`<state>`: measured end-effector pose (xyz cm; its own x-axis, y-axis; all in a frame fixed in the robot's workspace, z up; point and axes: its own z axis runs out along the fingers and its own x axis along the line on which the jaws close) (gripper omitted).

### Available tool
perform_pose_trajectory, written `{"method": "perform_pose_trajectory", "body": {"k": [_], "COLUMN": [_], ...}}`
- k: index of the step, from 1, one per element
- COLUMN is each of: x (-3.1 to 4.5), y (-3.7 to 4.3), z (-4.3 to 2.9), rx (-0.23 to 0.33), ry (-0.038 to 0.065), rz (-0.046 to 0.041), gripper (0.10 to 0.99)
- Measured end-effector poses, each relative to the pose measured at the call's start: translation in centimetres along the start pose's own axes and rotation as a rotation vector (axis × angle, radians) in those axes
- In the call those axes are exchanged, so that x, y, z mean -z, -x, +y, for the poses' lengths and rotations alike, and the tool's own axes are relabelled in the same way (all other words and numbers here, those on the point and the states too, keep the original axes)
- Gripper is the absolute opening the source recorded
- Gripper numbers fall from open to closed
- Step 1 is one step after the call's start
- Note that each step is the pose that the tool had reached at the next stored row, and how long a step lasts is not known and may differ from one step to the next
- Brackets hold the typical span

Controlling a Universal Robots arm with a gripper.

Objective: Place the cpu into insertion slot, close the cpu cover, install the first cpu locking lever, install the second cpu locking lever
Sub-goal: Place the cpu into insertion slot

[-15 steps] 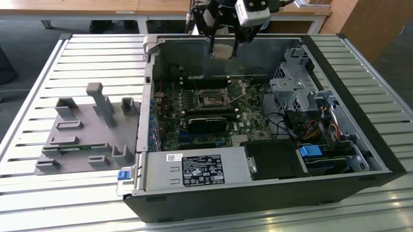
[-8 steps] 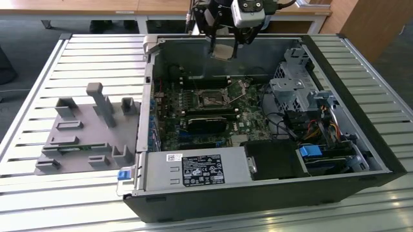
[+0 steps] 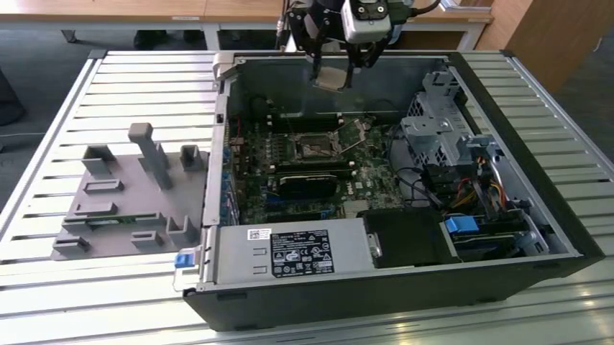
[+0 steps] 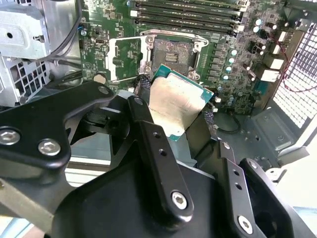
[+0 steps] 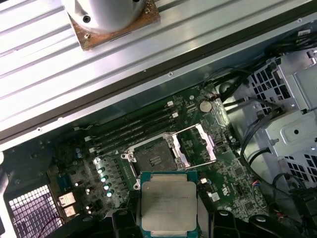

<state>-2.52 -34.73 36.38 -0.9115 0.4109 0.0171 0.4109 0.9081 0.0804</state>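
Exterior view: gripper (image 3: 336, 72) clamped on cpu (image 3: 330, 79), high over computer case (image 3: 384, 295) far wall; insertion slot (image 3: 312, 146) below, well apart.
Second wrist view: cpu (image 4: 176, 101) tilted between fingers (image 4: 147, 121); bare slot (image 4: 173, 52) beyond.
First wrist view: cpu cover (image 5: 208, 144) swung open beside slot (image 5: 152, 158); cpu (image 5: 168, 206) short of it.

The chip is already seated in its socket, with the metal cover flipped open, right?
No. The cpu is gripped in the jaws, not seated; the insertion slot sits empty. The cpu cover is flipped open, as the first wrist view shows.
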Motion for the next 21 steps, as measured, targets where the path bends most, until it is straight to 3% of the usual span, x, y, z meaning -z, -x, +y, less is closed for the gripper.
{"method": "perform_pose_trajectory", "body": {"k": [7,21], "x": [-0.35,-1.01], "y": [-0.02,-0.01], "z": [-0.04,-0.09], "rx": [-0.023,-0.201], "ry": [-0.002,-0.002], "rz": [-0.0028,-0.0185], "gripper": [0.537,0.537]}}
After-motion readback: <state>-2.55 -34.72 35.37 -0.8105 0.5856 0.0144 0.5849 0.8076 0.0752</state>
